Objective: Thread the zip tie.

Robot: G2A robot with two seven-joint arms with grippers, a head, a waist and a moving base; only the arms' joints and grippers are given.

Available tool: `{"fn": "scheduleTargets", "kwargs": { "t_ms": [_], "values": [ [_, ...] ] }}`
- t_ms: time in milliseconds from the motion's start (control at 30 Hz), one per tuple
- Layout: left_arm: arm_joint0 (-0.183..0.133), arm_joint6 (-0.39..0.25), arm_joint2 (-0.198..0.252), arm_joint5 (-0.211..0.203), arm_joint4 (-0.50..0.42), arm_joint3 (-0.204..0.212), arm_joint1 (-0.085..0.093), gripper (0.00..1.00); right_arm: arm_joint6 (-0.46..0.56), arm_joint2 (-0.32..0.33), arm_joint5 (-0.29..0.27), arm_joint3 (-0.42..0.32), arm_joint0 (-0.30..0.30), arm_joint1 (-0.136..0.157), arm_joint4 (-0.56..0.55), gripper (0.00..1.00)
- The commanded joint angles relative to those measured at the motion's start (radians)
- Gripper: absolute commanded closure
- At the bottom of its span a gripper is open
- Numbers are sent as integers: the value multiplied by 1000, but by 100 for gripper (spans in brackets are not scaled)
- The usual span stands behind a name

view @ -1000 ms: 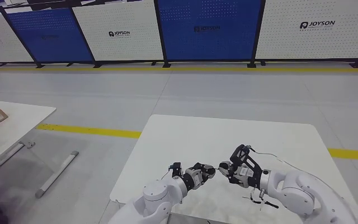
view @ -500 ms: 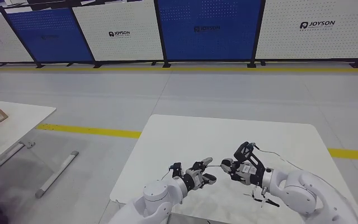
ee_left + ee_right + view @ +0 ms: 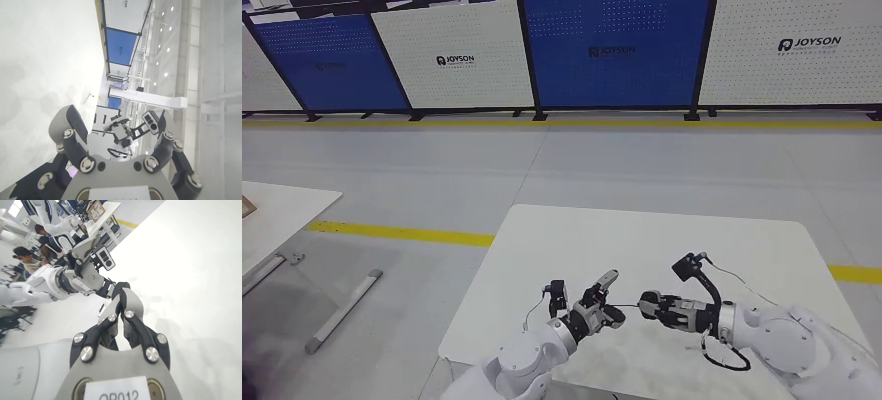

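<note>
Okay, top view first. Both hands sit close together over the near part of the bench (image 3: 642, 235). The left hand (image 3: 605, 300) is spread open, the right hand (image 3: 646, 304) is pressed together, and their tips face each other across a small gap. Whatever runs between them is too fine to read from up there.

Left wrist view: the left hand is wide open with nothing in it (the right hand faces it from a bit farther off).

Right wrist view is the useful one. The right hand is pinching the zip tie (image 3: 113, 284), a thin black strap poking out past its tips toward the open left hand.

My guess is the threading isn't done. I see no closed loop anywhere, and only one hand has the tie. What's left is lining the tail up with the head and pushing it through. I can't find the head at all; it may be buried in the right hand's pinch.
</note>
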Motion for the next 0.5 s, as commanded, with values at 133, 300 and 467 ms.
{"fn": "scheduleTargets", "kwargs": {
  "t_ms": [133, 300, 467],
  "values": [
    [0, 1, 0, 0, 0, 1, 0, 0, 4, 0, 0, 2, 1, 0, 5, 100],
    [-2, -1, 3, -1, 8, 5, -1, 0, 4, 0, 0, 2, 1, 0, 5, 100],
    [-17, -3, 10, -26, 46, 29, -6, 0, 1, 36, 96, 36, -22, -6, 154, 100]
  ]
}}
